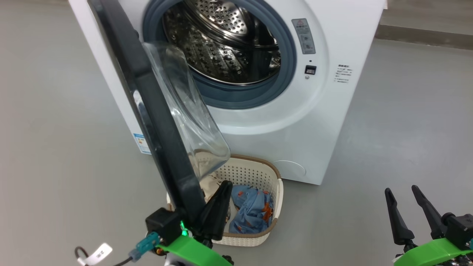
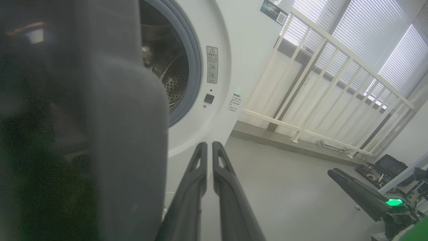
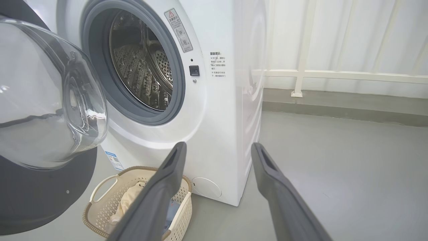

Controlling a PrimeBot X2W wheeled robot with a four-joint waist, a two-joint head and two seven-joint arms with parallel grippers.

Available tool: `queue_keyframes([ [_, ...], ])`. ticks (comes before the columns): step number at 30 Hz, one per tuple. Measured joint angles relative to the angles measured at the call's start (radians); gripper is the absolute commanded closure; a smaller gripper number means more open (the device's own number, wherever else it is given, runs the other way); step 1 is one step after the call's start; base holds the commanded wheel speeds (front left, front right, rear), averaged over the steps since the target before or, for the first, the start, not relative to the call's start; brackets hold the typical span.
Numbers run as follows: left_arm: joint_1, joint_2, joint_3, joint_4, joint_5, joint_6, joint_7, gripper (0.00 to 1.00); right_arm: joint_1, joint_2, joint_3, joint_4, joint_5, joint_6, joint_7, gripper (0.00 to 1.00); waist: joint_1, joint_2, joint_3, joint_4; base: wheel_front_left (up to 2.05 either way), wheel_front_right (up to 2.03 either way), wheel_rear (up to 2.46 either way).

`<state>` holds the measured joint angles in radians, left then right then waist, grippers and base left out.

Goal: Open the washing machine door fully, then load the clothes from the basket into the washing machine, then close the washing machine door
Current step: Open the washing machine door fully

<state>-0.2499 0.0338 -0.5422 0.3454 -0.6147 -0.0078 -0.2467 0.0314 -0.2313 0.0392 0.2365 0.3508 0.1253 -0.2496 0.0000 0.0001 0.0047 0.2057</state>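
The large round glossy black washing machine door (image 1: 147,111), its clear glass bowl bulging toward the opening, stands swung out at nine o'clock of the steel drum (image 1: 221,44) in the big white boxy washing machine (image 1: 332,111). At seven o'clock in the head view, the left gripper (image 2: 209,147) has its dark fingers pressed together on nothing, just beside the door's lower edge. At four o'clock the right gripper (image 1: 401,189) gapes wide, empty. At six o'clock, the small cream perforated plastic basket (image 1: 273,177) holds the cream and light-blue clothes (image 1: 251,210).

Head looks down, wrists level, all sharing the washing machine (image 1: 325,111).
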Motion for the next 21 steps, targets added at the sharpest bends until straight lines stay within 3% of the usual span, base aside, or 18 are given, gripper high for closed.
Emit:
queue_keyframes([
  [11, 0.036, 0.030, 0.003, -0.049, 0.000, 0.011, 0.002, 1.00, 0.000, -0.008, -0.009, -0.004, 0.000, 0.000, 0.000, 0.00, 0.0000, 0.0000, 0.004, 0.070, 0.00, 0.00, 0.00],
  [21, 0.073, 0.073, 0.026, -0.096, 0.000, 0.053, 0.005, 1.00, 0.000, -0.011, -0.011, -0.006, -0.001, 0.000, 0.000, 0.00, 0.0000, 0.0000, 0.009, 0.142, 0.00, 0.00, 0.00],
])
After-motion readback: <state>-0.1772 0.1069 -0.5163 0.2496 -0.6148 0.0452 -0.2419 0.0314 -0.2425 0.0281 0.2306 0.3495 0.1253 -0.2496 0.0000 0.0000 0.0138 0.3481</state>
